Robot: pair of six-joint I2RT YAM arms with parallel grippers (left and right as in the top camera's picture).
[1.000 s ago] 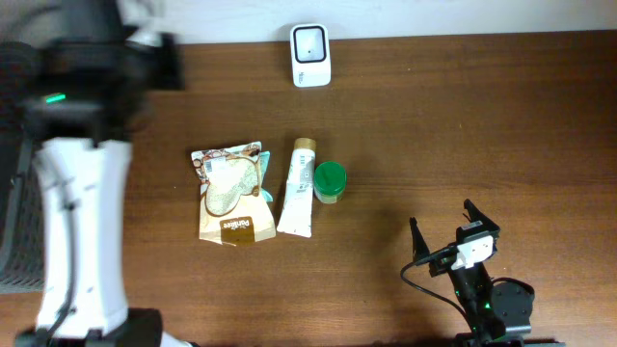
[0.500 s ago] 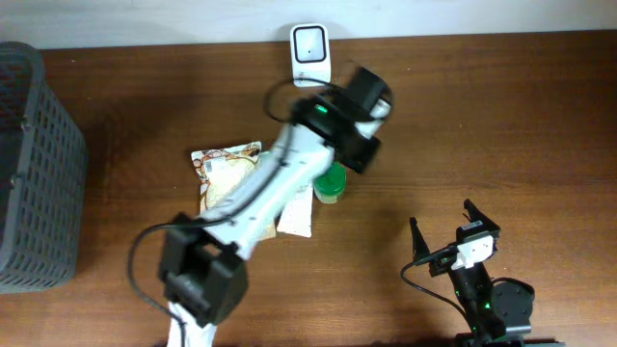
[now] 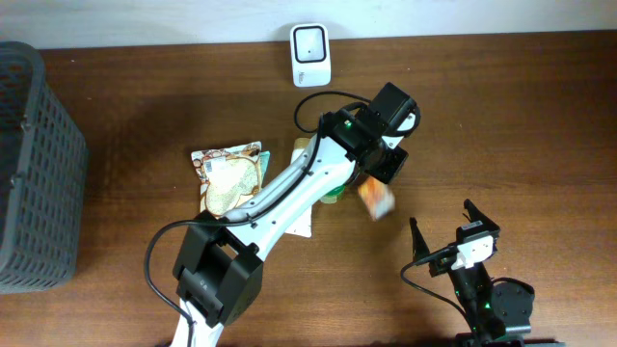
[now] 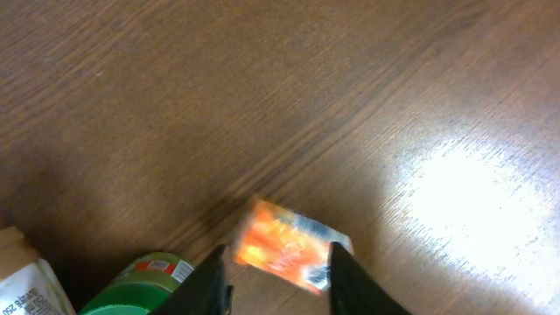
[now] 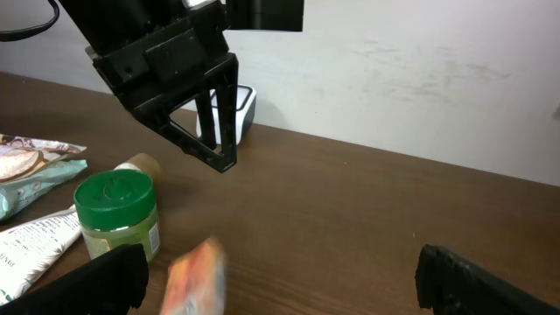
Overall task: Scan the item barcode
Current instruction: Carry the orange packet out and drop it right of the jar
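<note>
Under left fingers [image 4: 206, 289] | orange packet [image 4: 284, 249] (blurred) | not gripped, fingers parted

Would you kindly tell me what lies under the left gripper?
An orange packet, blurred, shows below the left gripper, against the wooden table, a green-lidded jar beside it. The packet's underside and any barcode are hidden.

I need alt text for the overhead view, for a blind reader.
The left gripper hangs over a blurred orange packet in the middle of a brown table. Beside it lie a green-lidded jar, a tube and a snack pouch; a white scanner stands at the far edge, and the right gripper rests open.
</note>
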